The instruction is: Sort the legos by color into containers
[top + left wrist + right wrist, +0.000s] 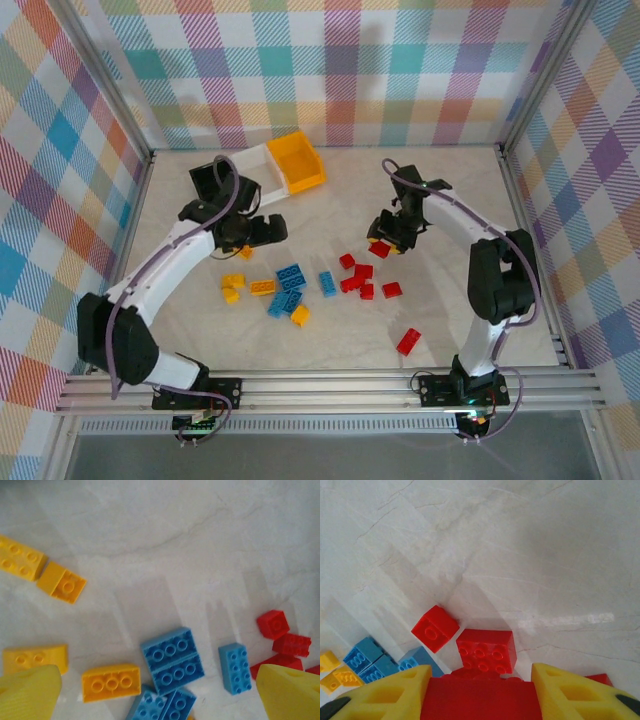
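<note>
**Lego sort: right gripper gripping a red, left gripper wide open**

Nearest the arm bases we see a lone red brick (408,341), well apart from everything else. Just past it is the main scatter on the table (450,200). We count five loose red bricks (350,284) bunched at the right. There are five blue bricks (291,275) in the middle; some touch, so that count is rough. There are at least five yellow-orange bricks (263,287) to the left. With the lone one and the gripped one we get seven red in total.

Beyond the scatter we have two grippers. The right gripper (384,246) sits just past the red bunch, jaws clamped on a red. In the right wrist view the held brick (480,700) spans the gap between the yellow fingers (385,695), with two loose reds on the table just ahead of the tips.

The left gripper (255,240) has its jaws fully apart and grips nothing. It hangs over the left end of the scatter. In the left wrist view yellow-orange lies toward the left fingertip (30,692), blue between the tips, red by the right one. In the top view there is a yellow speck under this gripper: it is a brick, not a fingertip.

Farthest out we count three bins in a row by the back wall, behind the left gripper. The black bin (208,178) is partly hidden by the left arm, the white bin (262,170) is beside it, and the yellow-orange bin (297,165) is against the white one
</note>
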Robot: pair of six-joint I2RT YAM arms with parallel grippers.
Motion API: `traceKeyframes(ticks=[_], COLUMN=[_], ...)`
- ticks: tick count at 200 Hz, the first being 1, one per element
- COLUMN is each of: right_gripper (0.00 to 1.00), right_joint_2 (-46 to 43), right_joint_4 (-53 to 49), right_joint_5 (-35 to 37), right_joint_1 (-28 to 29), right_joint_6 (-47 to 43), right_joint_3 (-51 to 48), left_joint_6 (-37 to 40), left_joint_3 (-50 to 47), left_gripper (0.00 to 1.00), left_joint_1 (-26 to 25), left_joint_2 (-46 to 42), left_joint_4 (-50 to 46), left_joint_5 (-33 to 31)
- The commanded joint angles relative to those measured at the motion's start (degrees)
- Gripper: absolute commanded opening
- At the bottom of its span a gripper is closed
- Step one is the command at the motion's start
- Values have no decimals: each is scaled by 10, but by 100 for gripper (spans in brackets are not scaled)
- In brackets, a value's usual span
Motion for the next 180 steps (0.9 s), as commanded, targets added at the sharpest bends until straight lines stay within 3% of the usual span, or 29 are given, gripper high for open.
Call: traceKeyframes(ticks=[1,38,89,151,180], right_gripper=[49,49,49,49,49], right_joint_2=[-27,-32,-22,-16,-8], right_joint_4=[7,8,-5,-39,-41], right_joint_5=[-35,-55,-74,-80,-86], right_joint_1=[-8,-13,-14,-17,-17], right_joint_6=[-12,-21,-36,-61,-59], right_joint_3=[-13,-15,8,27,24], left_joint_6=[16,14,45,41,17], left_joint_3=[50,161,360,640,704], left_gripper=[100,100,97,88,81], left_joint_1=[9,26,39,55,64], left_joint_2=[45,157,347,550,604], left_joint_4=[15,12,-34,-88,-87], left_joint_5=[16,15,-44,-85,-103])
